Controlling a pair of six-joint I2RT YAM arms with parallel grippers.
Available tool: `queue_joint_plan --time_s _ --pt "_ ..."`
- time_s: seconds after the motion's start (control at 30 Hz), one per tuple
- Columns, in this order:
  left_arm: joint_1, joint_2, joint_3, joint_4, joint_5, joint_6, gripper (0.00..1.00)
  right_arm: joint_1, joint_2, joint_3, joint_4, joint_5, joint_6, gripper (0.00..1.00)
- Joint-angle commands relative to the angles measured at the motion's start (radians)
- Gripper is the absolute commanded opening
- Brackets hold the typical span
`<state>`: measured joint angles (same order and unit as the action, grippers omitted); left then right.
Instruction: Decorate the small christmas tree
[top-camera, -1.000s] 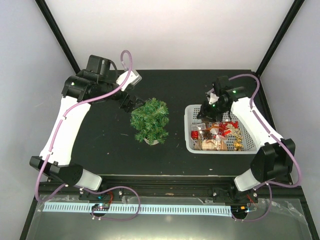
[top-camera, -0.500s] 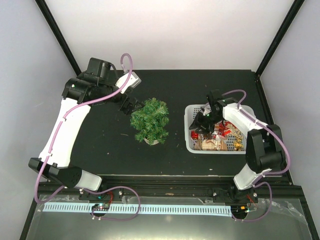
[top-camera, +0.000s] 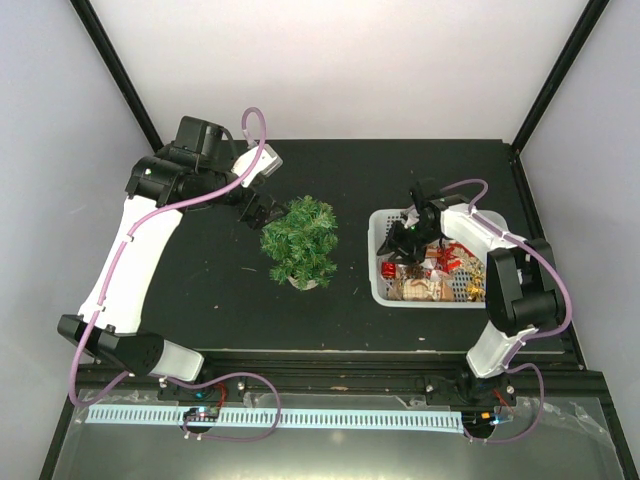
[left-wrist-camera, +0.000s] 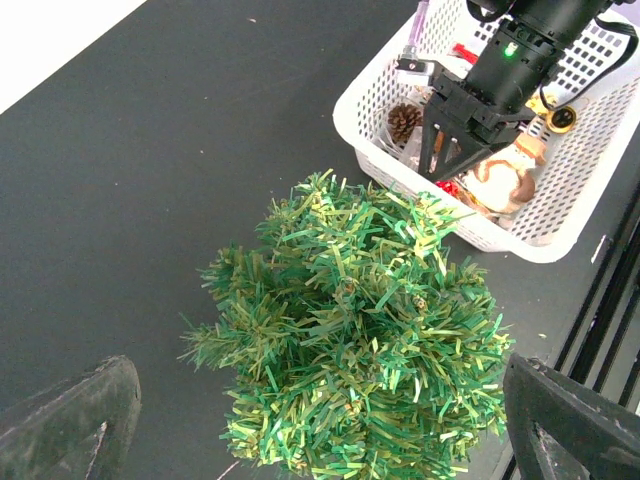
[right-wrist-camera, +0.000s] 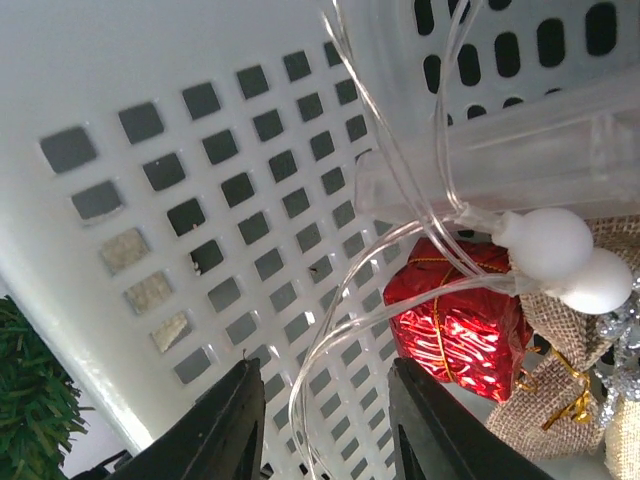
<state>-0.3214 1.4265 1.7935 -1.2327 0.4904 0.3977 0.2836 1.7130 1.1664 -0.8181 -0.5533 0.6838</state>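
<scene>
The small christmas tree (top-camera: 300, 241) stands bare and upright on its whitish base (top-camera: 304, 283) at mid table. My left gripper (top-camera: 258, 210) hovers at its upper left, open. In the left wrist view the tree (left-wrist-camera: 350, 340) fills the space ahead of the wide-apart fingers (left-wrist-camera: 75, 420). My right gripper (top-camera: 405, 243) points down into the left end of the white basket (top-camera: 377, 270). In the right wrist view its jaws (right-wrist-camera: 325, 410) stand apart with loops of a clear light-string wire (right-wrist-camera: 330, 330) between them, not pinched. A red foil gift (right-wrist-camera: 460, 330) lies just beside the right finger.
The basket (left-wrist-camera: 380, 160) holds a pine cone (left-wrist-camera: 405, 120), a brown soft ornament (left-wrist-camera: 505, 180), a gold bell (left-wrist-camera: 560, 118), white bulbs (right-wrist-camera: 560, 250) and burlap pieces. The perforated basket wall (right-wrist-camera: 200, 150) is close to the right fingers. Black frame rails run along the table's near edge.
My right arm has swung in and lowered its gripper into the basket's left end, among the ornaments. My left gripper has edged slightly closer to the tree.
</scene>
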Motion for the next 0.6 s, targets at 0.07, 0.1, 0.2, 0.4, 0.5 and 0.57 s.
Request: queue_joint_plan --time_s 0.07,0.1,0.2,0.4,0.5,0.57 --pt "-0.004 -0.008 0.002 0.020 -0.010 -0.024 0.99 0.000 0.025 0.015 0.037 0.034 0.042 0.37" --pt "-0.004 -0.007 0.003 0.020 -0.009 -0.025 0.99 0.000 0.031 0.021 0.034 0.036 0.041 0.37" --pt "-0.004 -0.006 0.003 0.021 -0.007 -0.026 0.99 0.001 0.047 0.033 0.033 0.041 0.043 0.37" --pt "-0.004 -0.006 0.003 0.022 -0.006 -0.029 0.99 0.001 0.064 0.035 0.036 0.059 0.055 0.35" --pt "-0.004 -0.006 0.003 0.024 -0.006 -0.030 0.99 0.000 0.058 0.037 0.036 0.073 0.059 0.25" --pt "-0.004 -0.005 0.003 0.025 -0.006 -0.032 0.99 0.000 0.055 0.040 0.033 0.077 0.056 0.17"
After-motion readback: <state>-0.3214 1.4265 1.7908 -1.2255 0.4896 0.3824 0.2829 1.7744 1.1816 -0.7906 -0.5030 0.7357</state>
